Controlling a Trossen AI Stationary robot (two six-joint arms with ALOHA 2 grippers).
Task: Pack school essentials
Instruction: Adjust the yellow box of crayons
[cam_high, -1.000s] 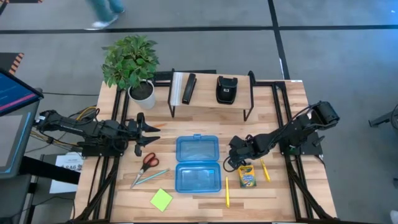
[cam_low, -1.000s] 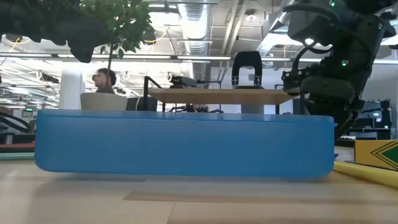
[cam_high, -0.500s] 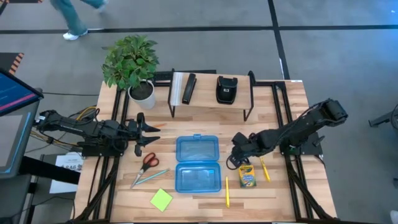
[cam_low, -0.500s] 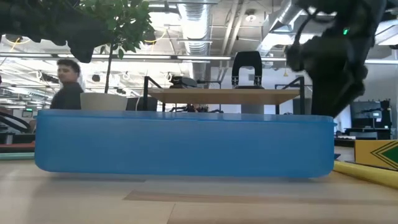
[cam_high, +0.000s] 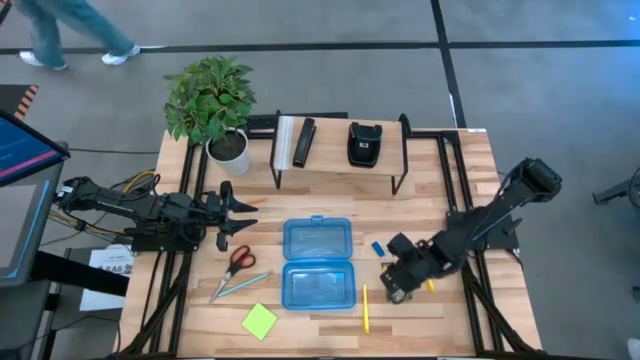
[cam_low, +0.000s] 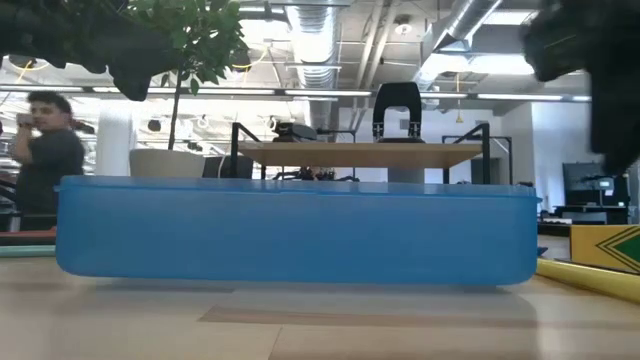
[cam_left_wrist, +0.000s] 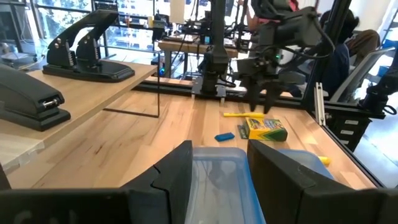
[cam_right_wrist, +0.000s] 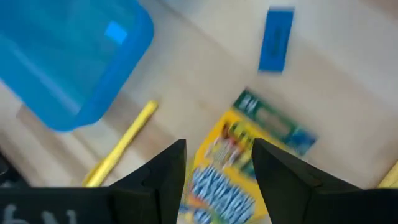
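Observation:
My right gripper (cam_high: 398, 285) (cam_right_wrist: 217, 180) hangs open over the yellow-green crayon box (cam_right_wrist: 230, 174) (cam_left_wrist: 266, 129), one finger on each side of it, pointing down. The blue eraser (cam_high: 378, 247) (cam_right_wrist: 275, 38) lies just beyond it. One yellow pencil (cam_high: 366, 307) (cam_right_wrist: 121, 146) lies between the crayon box and the open blue case (cam_high: 318, 263); the right arm partly hides a second one (cam_high: 430, 283). Red-handled scissors (cam_high: 238, 258), a teal pencil (cam_high: 240, 285) and a lime-green sticky-note pad (cam_high: 259, 321) lie left of the case. My left gripper (cam_high: 235, 213) (cam_left_wrist: 217, 180) waits open at the table's left.
A potted plant (cam_high: 212, 100) stands at the far left corner. A raised shelf (cam_high: 340, 150) at the far edge carries a black stapler (cam_high: 303, 142) and a black hole punch. A person (cam_low: 45, 150) stands beyond the table. Bare wood lies near the front edge.
My right gripper has moved from beside the case's far right corner toward the near edge and slightly right, ending over the crayon box. The blue eraser now shows on the table where the gripper stood before. A person walks past behind the table.

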